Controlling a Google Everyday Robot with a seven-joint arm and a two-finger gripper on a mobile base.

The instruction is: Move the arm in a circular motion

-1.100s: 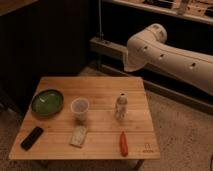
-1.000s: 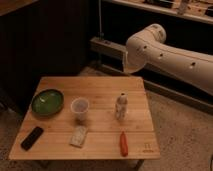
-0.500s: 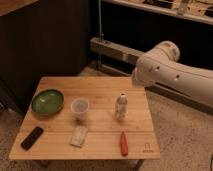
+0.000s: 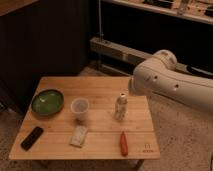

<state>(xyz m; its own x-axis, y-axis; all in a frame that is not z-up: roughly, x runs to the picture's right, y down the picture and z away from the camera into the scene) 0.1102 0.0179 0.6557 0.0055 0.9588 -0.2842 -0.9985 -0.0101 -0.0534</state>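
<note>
The arm (image 4: 172, 85), thick and cream-white with small dark screw holes, reaches in from the right edge. Its rounded joint end (image 4: 142, 82) hangs over the far right corner of the wooden table (image 4: 100, 87), just above and right of a small pale bottle (image 4: 120, 106). The gripper does not show; only the tubular segments and the joint are visible, and nothing is seen held.
On the table stand a green bowl (image 4: 47, 101), a clear cup (image 4: 80, 108), a pale packet (image 4: 79, 136), a black flat object (image 4: 32, 138) and a red object (image 4: 123, 143). Dark cabinets and a metal rail (image 4: 115, 50) stand behind.
The arm's rounded end has swung right and then down and nearer, from high behind the table to just over its far right corner. The table items have not moved.
</note>
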